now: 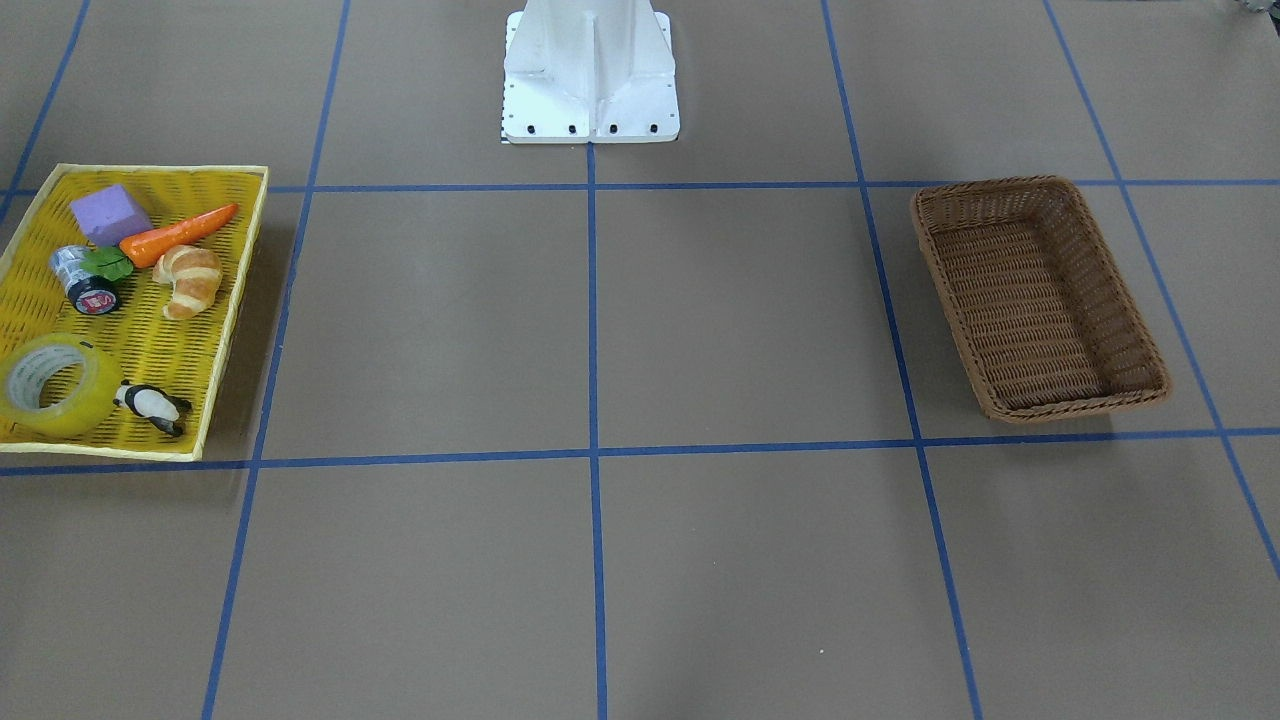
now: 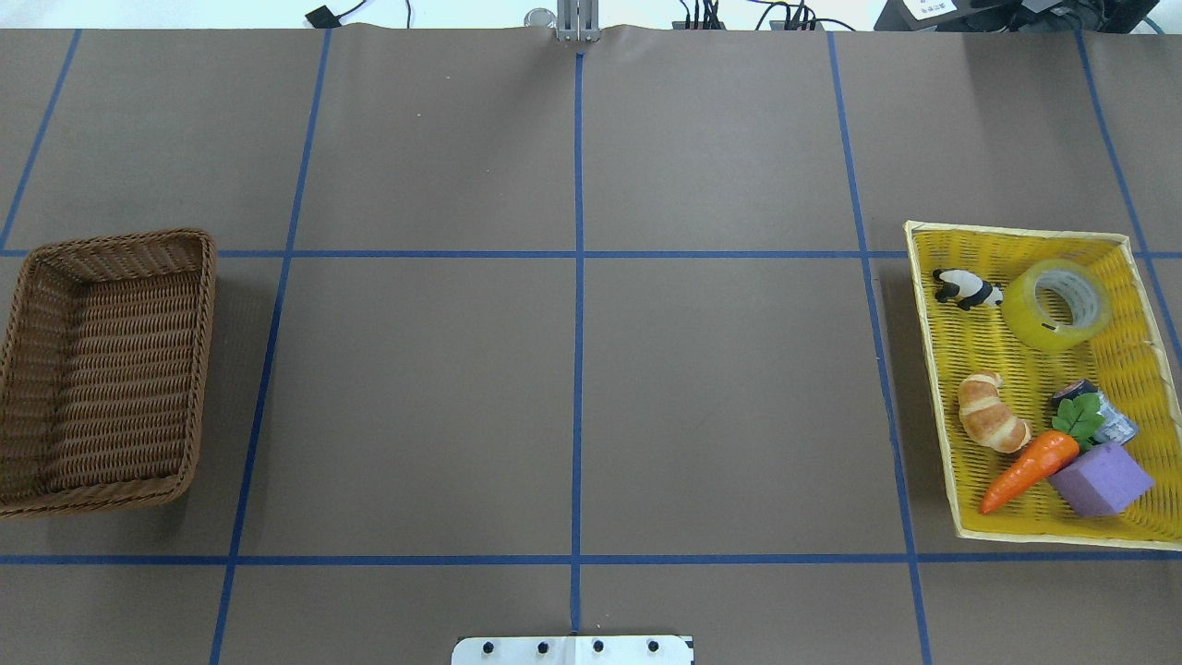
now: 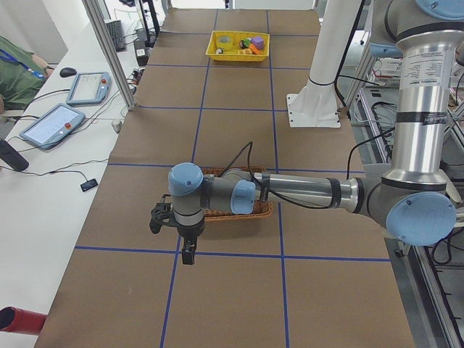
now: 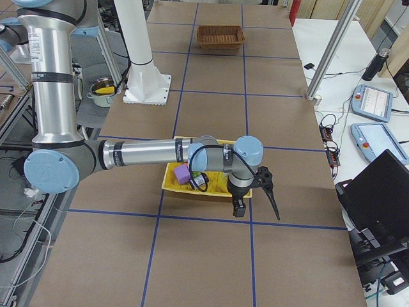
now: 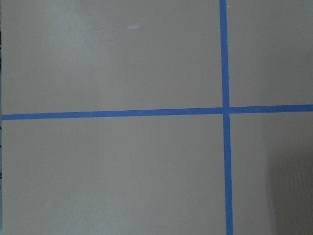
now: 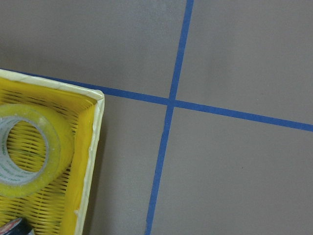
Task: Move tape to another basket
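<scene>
The yellow-green tape roll (image 1: pixel 92 398) lies flat in a corner of the yellow mesh tray (image 1: pixel 232 320), next to a toy panda (image 1: pixel 152 403). It also shows in the overhead view (image 2: pixel 1023 309) and the right wrist view (image 6: pixel 61 147). The brown wicker basket (image 2: pixel 115 245) stands empty at the table's other end (image 1: pixel 1040 405). My right gripper (image 4: pixel 273 206) hangs just past the tray's far edge, above the table. My left gripper (image 3: pixel 155 220) hangs beside the basket (image 3: pixel 217 172). Both grippers show only in the side views, and both are open.
The tray (image 2: pixel 923 369) also holds a croissant (image 2: pixel 993 423), a carrot (image 2: pixel 1025 471), a purple block (image 2: pixel 1103 478) and a small silver cylinder (image 1: pixel 80 280). A white post stands at the middle of the table's edge. Blue tape lines grid the brown tabletop.
</scene>
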### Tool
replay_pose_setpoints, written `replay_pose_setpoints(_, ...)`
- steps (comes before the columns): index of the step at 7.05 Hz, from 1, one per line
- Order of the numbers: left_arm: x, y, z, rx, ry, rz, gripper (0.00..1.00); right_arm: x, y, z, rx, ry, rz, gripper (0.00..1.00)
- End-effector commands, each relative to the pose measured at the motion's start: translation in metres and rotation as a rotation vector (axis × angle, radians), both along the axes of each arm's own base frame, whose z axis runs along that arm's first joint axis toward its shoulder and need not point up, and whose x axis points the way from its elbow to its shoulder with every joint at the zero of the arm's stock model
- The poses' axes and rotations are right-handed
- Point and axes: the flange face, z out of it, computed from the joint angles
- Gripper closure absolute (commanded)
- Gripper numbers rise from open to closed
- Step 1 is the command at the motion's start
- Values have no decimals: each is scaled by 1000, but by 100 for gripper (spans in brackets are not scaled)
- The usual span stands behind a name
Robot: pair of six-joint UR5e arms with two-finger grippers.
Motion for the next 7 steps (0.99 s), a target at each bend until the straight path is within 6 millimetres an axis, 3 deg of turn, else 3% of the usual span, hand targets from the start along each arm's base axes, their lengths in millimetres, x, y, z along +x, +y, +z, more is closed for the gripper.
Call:
replay_pose_setpoints(1, 0, 1, 1, -4, 0, 1, 1, 0, -1, -1, 7, 2, 0, 0)
replay_pose_setpoints(4, 2, 0, -6, 10, 31, 3, 1, -1, -9, -10, 32, 6, -4, 0)
replay_pose_setpoints(5, 7, 0, -13, 14, 93, 6, 1, -3, -22, -42, 107, -3, -3, 0)
replay_pose_setpoints(7, 15, -3, -26, 26, 171, 19, 1, -14, -33, -88, 211, -17, -25, 0)
